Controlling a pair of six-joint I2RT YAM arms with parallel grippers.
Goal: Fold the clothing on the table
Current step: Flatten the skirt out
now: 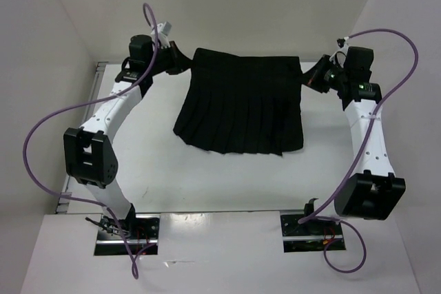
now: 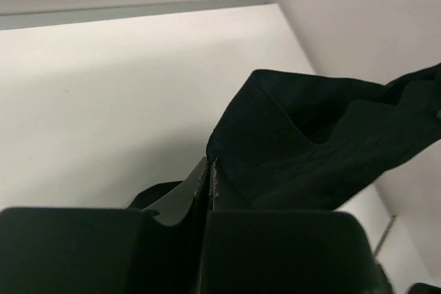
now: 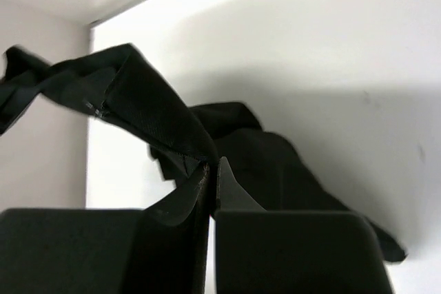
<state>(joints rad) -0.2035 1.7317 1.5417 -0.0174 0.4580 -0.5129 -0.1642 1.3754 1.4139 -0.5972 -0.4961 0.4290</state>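
I have the left jaws clamped on one waistband corner of the black pleated skirt (image 1: 241, 105) and the right jaws clamped on the other; the skirt stretches between them, hem on the white counter (image 1: 207, 180).

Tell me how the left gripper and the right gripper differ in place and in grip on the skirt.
The left gripper pinches the left waistband corner of the skirt; the right gripper pinches the right one. The left gripper sits slightly nearer the far wall than the right gripper. Both are shut on the fabric, with the waistband stretched between them.
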